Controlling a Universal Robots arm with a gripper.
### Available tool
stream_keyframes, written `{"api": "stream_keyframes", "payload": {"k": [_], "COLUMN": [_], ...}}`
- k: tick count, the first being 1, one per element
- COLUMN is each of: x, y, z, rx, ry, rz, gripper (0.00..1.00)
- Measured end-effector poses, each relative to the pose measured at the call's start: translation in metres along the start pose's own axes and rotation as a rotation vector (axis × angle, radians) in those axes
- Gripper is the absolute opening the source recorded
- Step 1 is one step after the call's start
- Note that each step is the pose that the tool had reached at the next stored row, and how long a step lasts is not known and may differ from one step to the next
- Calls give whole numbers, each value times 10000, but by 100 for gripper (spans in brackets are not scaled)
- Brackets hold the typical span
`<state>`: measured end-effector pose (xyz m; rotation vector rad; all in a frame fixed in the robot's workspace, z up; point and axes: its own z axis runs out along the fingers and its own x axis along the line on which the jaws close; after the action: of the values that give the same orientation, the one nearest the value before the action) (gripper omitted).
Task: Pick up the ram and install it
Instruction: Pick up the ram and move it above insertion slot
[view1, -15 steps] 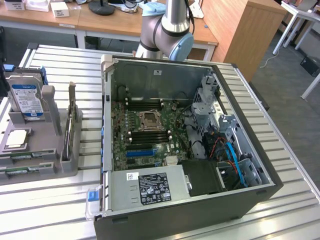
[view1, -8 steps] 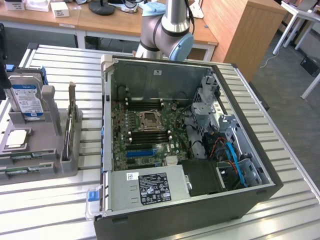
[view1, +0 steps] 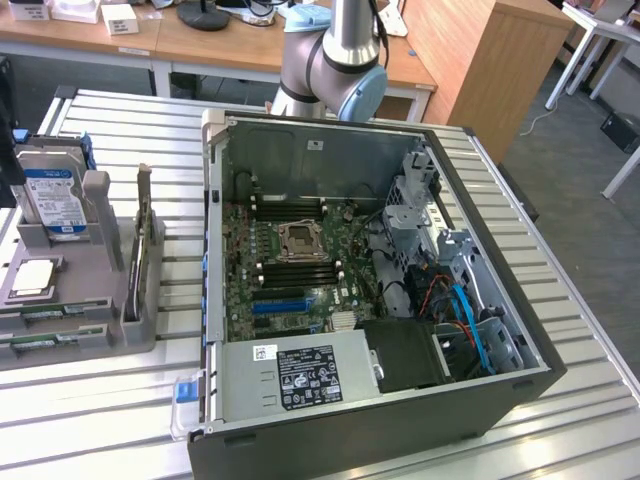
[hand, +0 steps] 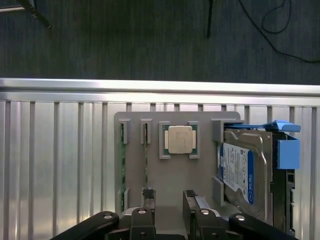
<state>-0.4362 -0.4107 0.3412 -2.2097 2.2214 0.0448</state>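
Two ram sticks stand on edge in a grey fixture (hand: 200, 175): one ram (hand: 121, 165) at the fixture's outer side and a second ram (hand: 145, 162) one slot further in. The exterior view has them as thin green strips (view1: 48, 312) at the fixture's near end. My gripper (hand: 168, 200) hangs above the fixture, open, with nothing between its fingers. One fingertip (hand: 147, 194) lines up with the end of the second ram. The black memory slots (view1: 295, 270) lie on the motherboard, beside the CPU socket (view1: 299, 240), inside the open computer case (view1: 520, 385).
The fixture also holds a CPU (hand: 180, 139), a hard drive (hand: 240, 170) with a blue caddy (hand: 286, 152), and an upright card (view1: 140, 250). A blue expansion slot (view1: 280, 305) and the power supply (view1: 300, 375) sit in the case. All rests on a slatted metal table (view1: 100, 420).
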Motion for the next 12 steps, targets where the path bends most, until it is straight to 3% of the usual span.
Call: {"api": "stream_keyframes", "payload": {"k": [12], "x": [4], "y": [-2], "z": [164], "rx": [0], "ry": [-6], "rz": [0], "gripper": [36]}}
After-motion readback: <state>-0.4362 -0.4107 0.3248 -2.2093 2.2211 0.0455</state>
